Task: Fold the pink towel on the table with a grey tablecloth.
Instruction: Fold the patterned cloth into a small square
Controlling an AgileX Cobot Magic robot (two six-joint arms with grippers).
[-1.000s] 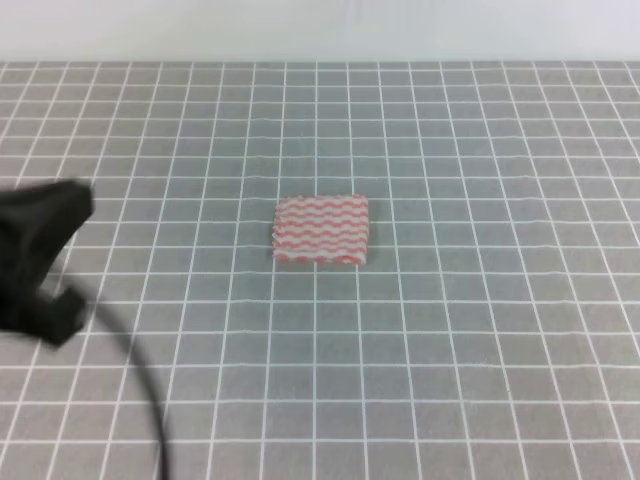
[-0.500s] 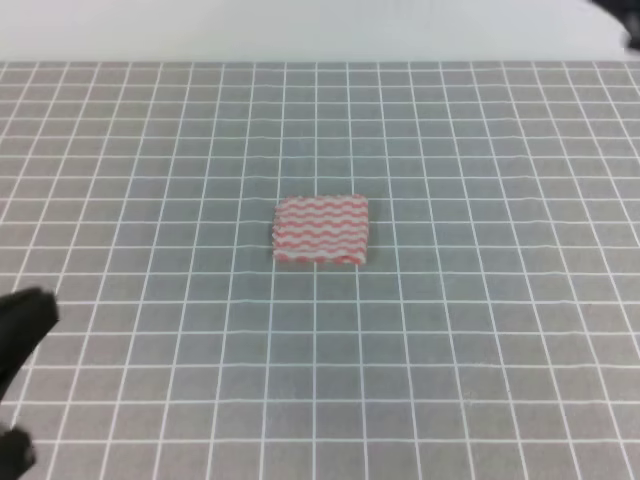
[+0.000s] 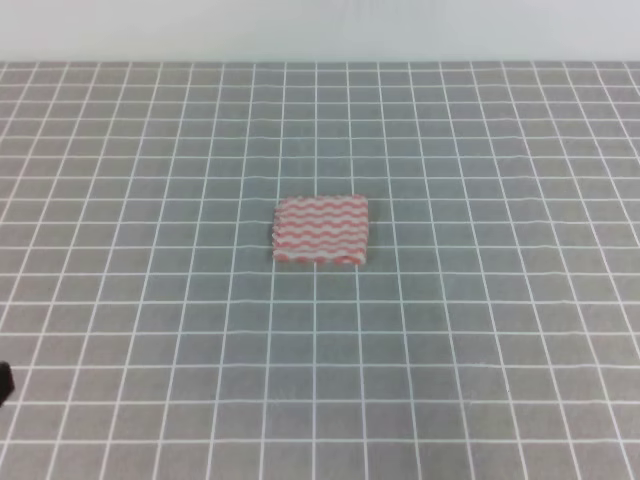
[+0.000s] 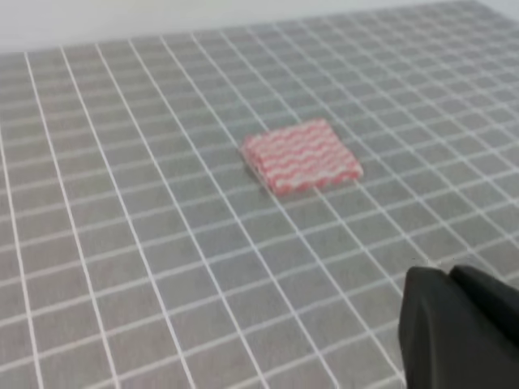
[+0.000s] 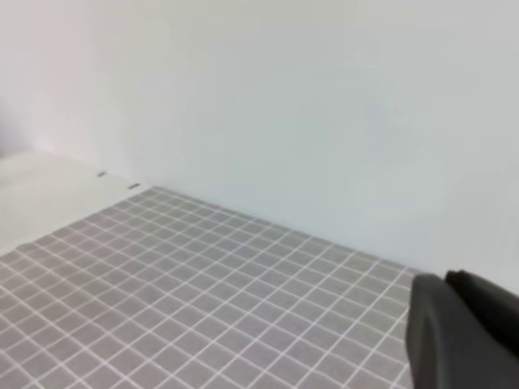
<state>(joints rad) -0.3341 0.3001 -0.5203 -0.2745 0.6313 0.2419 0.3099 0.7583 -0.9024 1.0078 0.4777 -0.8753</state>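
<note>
The thin pink-and-white wavy-striped towel (image 3: 321, 231) lies near the middle of the grey, white-gridded cloth worktop (image 3: 480, 350), flat and compact. In the high view it reads as a small rectangle, wider than it is deep, and its front edge looks thicker than a single sheet would — a doubled lip shows along the near side. The left wrist view shows the same thing from an angle: the bundle (image 4: 301, 156) sits raised slightly off the cloth, with layered edges along its near and left sides. From this I judge the folding is already done, or very nearly so; the towel looks to be stacked in more than one layer, though how many folds it holds cannot be counted.

Neither arm is at the towel. A dark sliver at the far left edge of the high view is probably part of the left arm, well apart from the towel. The left hand (image 4: 462, 328) shows only as a dark block in the lower right corner of its own camera; whether its fingers are spread or pressed together cannot be told, and nothing is visibly pinched in it. The right hand (image 5: 466, 328) appears likewise as a dark corner shape, aimed at the wall and the worktop's far reach — its state is equally unclear.

What seems left is little: perhaps a final tidy.
</note>
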